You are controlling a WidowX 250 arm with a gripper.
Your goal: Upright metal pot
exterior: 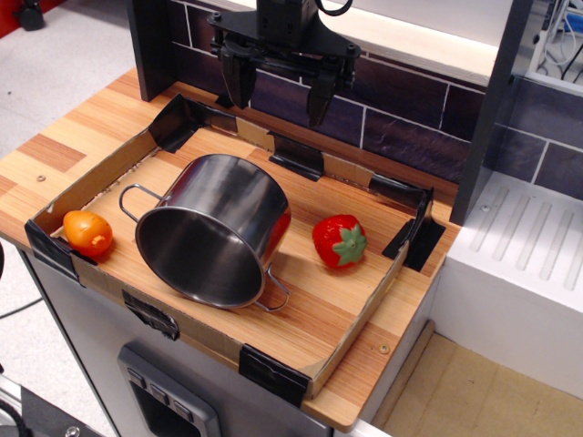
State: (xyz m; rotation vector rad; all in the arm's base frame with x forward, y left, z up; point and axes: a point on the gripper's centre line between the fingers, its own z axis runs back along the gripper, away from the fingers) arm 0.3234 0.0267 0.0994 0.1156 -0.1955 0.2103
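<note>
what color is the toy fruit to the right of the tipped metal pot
Red, with a green leafy cap: the toy strawberry, seen clearly in the only view.

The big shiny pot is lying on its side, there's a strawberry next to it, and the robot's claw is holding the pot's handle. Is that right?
Not quite. The end effector is not holding anything: in the observation.image view it hangs open above the back of the tray, well apart from the metal pot. The rest is right: the pot lies on its side, and the strawberry sits beside it.
</note>
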